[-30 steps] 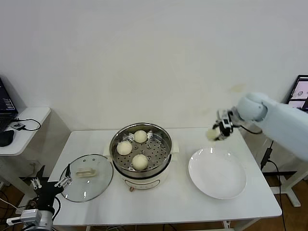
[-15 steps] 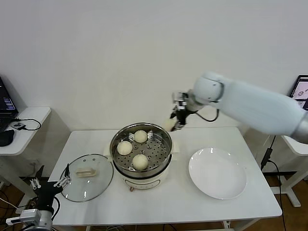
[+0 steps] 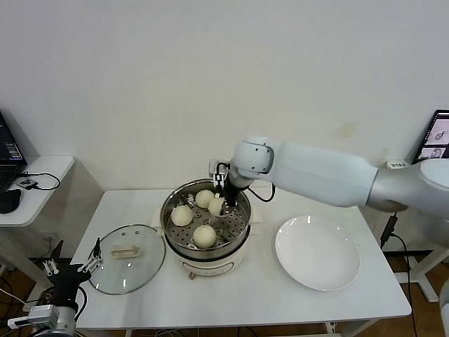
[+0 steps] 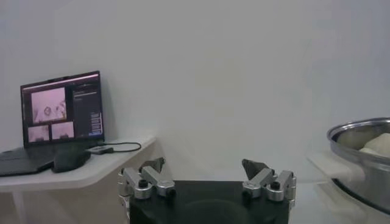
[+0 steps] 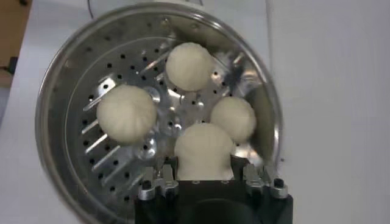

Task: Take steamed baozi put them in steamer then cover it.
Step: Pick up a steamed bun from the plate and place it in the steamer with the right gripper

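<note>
Now the right claw, clamped on the fourth baozi above the steamer, risks dropping it onto a neighbouring bun; the left claw hangs wide, idle.

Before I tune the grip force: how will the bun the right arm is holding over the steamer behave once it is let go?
The bun looks soft and light, so the right gripper likely needs little squeeze. Being round and smooth, it may roll a bit on the steamer tray. The other buns close by would probably stop it.
</note>
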Controlling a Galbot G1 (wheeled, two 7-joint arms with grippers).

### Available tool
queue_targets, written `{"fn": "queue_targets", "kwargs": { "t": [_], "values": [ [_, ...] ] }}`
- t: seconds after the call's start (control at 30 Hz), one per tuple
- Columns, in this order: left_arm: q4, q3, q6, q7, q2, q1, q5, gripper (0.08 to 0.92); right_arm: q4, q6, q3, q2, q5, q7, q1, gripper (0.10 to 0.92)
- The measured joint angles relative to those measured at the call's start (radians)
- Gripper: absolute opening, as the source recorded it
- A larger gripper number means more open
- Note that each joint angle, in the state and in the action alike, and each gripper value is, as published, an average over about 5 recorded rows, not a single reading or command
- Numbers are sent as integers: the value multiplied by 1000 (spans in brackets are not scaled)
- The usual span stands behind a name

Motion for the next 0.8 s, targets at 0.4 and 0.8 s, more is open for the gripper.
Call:
{"fn": "queue_targets", "kwargs": {
  "t": [0.4, 0.8],
  "values": [
    [6, 5, 0, 0, -1, -7, -1, 823, -25, -27, -6, 23, -46, 43, -56, 557],
    [9, 3, -1, 0, 1, -6, -1, 823, -1, -37, 31, -5, -51, 71, -55, 790]
  ]
}}
